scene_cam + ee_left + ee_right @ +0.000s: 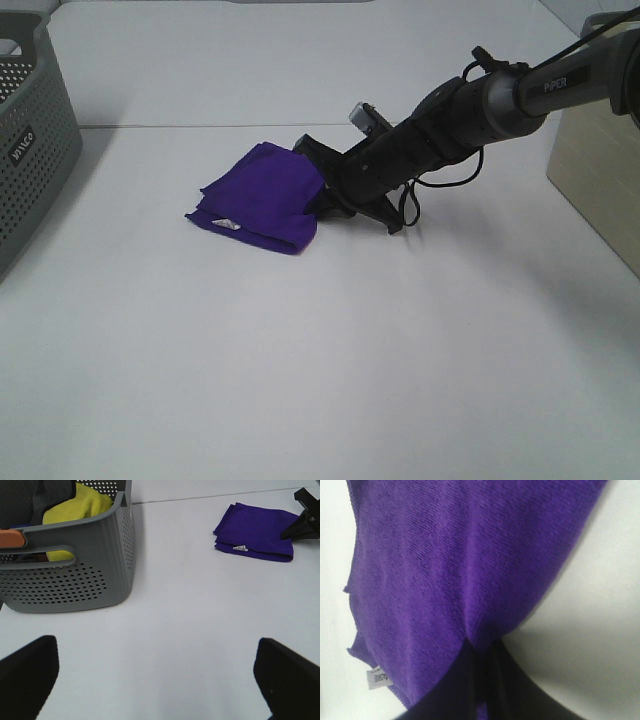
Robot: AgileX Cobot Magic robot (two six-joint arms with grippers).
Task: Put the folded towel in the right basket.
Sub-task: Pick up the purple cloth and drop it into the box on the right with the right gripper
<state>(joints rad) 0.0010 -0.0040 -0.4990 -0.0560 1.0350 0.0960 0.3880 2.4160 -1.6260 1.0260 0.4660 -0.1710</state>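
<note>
- folded towel (262, 195): purple, lies flat on the white table (300, 380), just toward 11 o'clock from the table centre in the exterior high view; a small white label (228, 223) shows at its 7 o'clock corner.
- right gripper (325, 195): reaches in low from 2 o'clock, with its arm tilted down toward the table; its jaws are pinched together on the towel's 3 o'clock edge. the right wrist view shows the fabric (470, 555) gathered into a crease where it enters the dark fingers (495, 690).
- left gripper (155, 650): jaws stand wide apart and hold nothing; it hangs over bare table, well apart from the towel.
- right basket (600, 180): beige wall at the 3 o'clock edge of the exterior high view, only partly in frame, well apart from the towel.
- grey basket (30, 140): perforated, at 9 o'clock; the left wrist view shows a yellow cloth (80, 505) inside it.
</note>
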